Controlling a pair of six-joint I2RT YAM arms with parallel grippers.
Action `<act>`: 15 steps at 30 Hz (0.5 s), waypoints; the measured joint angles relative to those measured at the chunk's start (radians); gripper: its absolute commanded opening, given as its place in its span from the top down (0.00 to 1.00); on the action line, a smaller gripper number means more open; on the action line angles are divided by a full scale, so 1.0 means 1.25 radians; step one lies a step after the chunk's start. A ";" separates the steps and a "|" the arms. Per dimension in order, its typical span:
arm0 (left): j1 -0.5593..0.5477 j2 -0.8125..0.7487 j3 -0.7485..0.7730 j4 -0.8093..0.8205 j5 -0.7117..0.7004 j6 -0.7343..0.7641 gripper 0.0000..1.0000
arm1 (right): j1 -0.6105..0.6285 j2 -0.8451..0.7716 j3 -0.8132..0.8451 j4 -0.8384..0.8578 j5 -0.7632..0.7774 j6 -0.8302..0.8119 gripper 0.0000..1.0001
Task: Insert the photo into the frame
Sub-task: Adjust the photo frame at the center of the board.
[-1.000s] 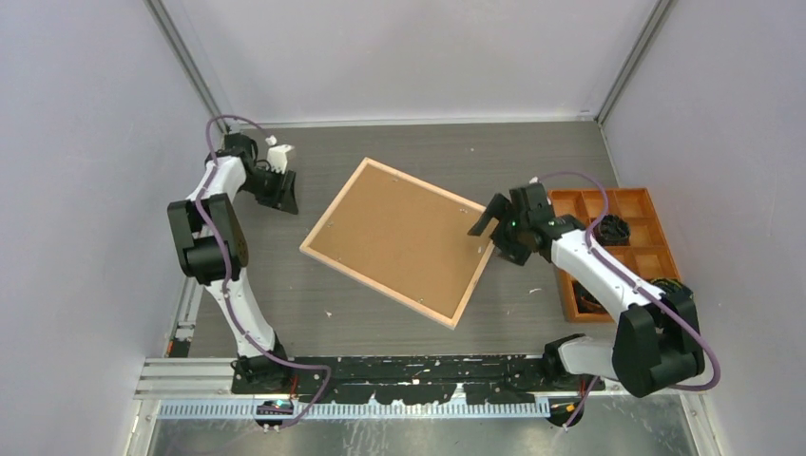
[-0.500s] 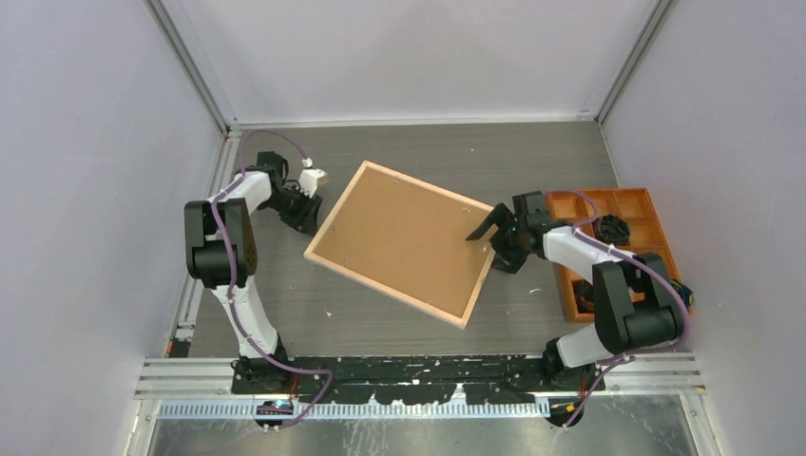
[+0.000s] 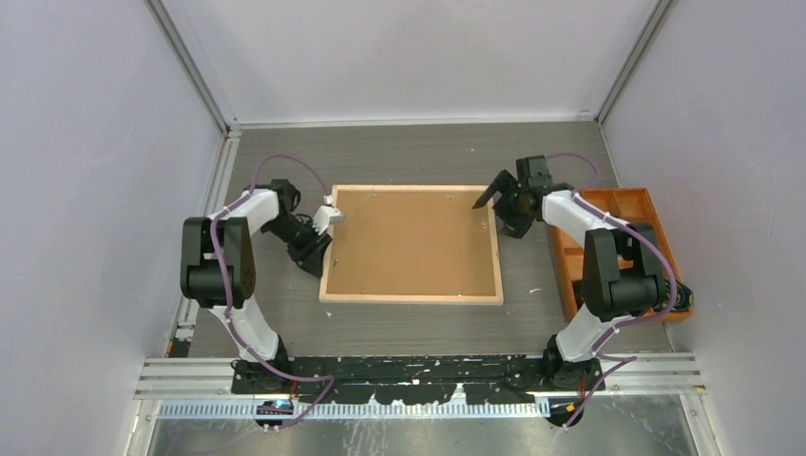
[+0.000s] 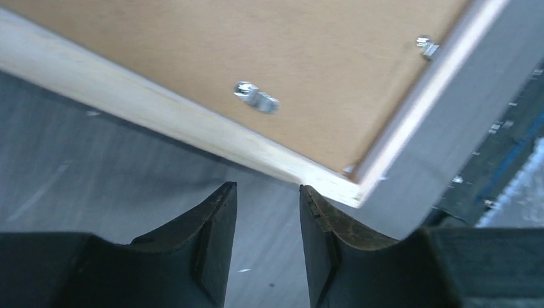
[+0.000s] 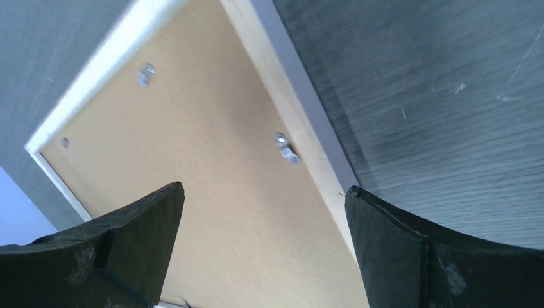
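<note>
The frame [image 3: 412,297] lies back-up in the middle of the table, its light wood rim around a brown backing board [image 3: 412,242] held by small metal tabs [image 4: 256,98]. The photo is not in view. My left gripper [image 3: 319,264] is low at the frame's left edge near its front left corner. In the left wrist view the left gripper [image 4: 267,187] is open and empty, just short of the wood rim [image 4: 160,112]. My right gripper [image 3: 494,214] is wide open and empty over the frame's far right corner. In the right wrist view the right gripper [image 5: 264,189] straddles the rim [image 5: 301,128] and board [image 5: 212,167].
An orange compartment tray [image 3: 618,192] with dark small parts stands at the right edge, close behind the right arm. Grey walls close in the table on three sides. The arms' base rail runs along the near edge.
The frame has turned from tilted to square with the table and shifted slightly. My left gripper moved in to its left edge. My right gripper moved toward the back with the frame's corner.
</note>
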 measured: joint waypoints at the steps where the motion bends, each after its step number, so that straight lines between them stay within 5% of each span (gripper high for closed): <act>1: 0.000 -0.009 -0.008 -0.024 0.013 0.006 0.56 | 0.000 -0.002 0.023 -0.017 0.013 -0.009 0.01; 8: 0.067 -0.023 0.038 -0.068 0.091 -0.058 0.58 | 0.050 -0.082 0.112 -0.068 0.096 -0.033 0.14; 15: 0.075 0.063 0.102 0.000 0.132 -0.229 0.70 | 0.295 -0.077 0.132 0.000 0.083 0.002 0.27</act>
